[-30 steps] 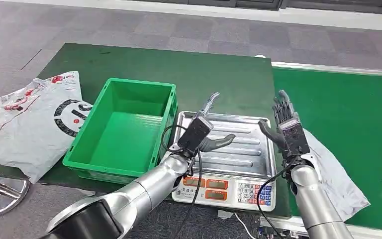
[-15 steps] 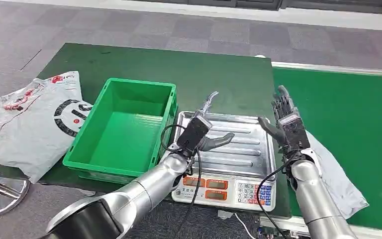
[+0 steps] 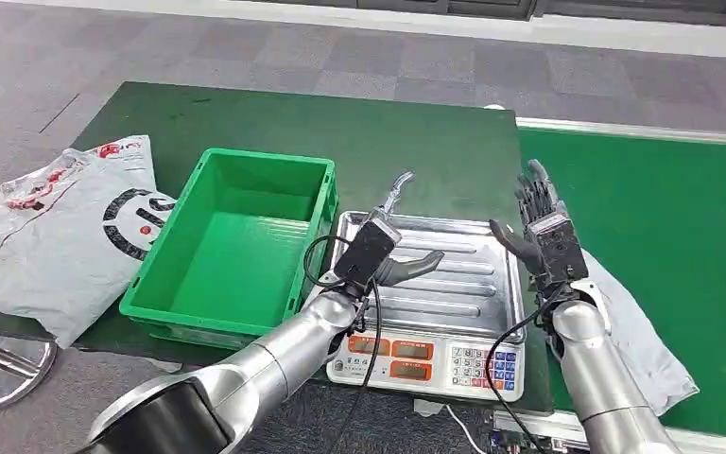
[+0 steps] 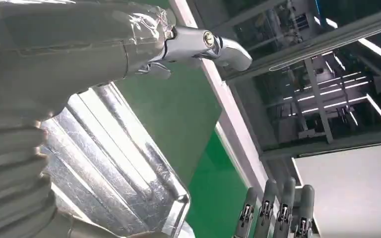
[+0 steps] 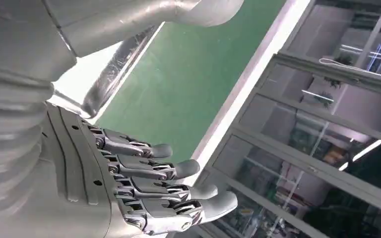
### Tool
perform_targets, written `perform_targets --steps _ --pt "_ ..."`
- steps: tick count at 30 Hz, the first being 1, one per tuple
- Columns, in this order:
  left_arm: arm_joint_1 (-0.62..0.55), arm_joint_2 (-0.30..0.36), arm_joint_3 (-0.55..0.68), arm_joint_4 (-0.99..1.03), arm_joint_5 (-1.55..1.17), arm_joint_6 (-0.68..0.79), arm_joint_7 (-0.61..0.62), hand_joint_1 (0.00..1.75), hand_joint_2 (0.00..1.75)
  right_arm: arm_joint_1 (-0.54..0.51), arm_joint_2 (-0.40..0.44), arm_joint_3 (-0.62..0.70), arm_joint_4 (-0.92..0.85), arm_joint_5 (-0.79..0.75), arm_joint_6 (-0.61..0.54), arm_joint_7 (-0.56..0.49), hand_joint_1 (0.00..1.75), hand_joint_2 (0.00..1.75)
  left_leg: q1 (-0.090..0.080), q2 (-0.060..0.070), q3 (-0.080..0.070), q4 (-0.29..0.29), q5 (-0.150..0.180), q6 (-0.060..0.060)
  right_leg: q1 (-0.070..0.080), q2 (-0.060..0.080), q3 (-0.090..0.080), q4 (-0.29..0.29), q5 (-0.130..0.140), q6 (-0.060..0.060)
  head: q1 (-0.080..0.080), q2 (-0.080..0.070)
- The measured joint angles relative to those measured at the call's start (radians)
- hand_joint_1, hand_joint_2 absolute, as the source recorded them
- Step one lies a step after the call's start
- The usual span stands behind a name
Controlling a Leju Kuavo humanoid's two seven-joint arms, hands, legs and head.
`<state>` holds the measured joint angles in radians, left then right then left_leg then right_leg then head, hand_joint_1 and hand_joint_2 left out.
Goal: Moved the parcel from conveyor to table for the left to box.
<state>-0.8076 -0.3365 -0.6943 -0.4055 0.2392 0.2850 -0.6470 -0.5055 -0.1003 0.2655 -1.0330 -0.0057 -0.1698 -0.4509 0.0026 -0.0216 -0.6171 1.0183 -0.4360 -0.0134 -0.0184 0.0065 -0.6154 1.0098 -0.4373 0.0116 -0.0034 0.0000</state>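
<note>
Starting at the far left, there's a grey printed bag [image 3: 66, 236] lying flat on the dark green table [image 3: 274, 118], partly hanging over the near edge. Just beside it sits an empty green crate [image 3: 236, 246]. Next comes the scale [image 3: 435, 312] with its metal tray, and the left hand [image 3: 388, 248] hovers over that tray with fingers spread and nothing in it, so it's released. The right hand [image 3: 544, 236] is up by the tray's right edge, palm facing inward, fingers straight and apart, also holding nothing. Right behind and under that arm, the grey parcel [image 3: 638, 336] lies flat on the bright green conveyor [image 3: 681, 208], touching neither hand.
</note>
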Motion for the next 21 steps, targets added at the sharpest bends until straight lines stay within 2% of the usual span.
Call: perform_targets --steps 21 --pt "0.003 0.000 0.022 0.000 -0.020 -0.003 0.008 0.00 1.75 -0.015 -0.006 0.000 0.035 -0.026 0.002 -0.026 0.00 1.75 0.000 0.000 0.000 0.000 0.000 0.000 0.000 0.000 0.000 0.000 0.000 0.000 0.000 0.000"
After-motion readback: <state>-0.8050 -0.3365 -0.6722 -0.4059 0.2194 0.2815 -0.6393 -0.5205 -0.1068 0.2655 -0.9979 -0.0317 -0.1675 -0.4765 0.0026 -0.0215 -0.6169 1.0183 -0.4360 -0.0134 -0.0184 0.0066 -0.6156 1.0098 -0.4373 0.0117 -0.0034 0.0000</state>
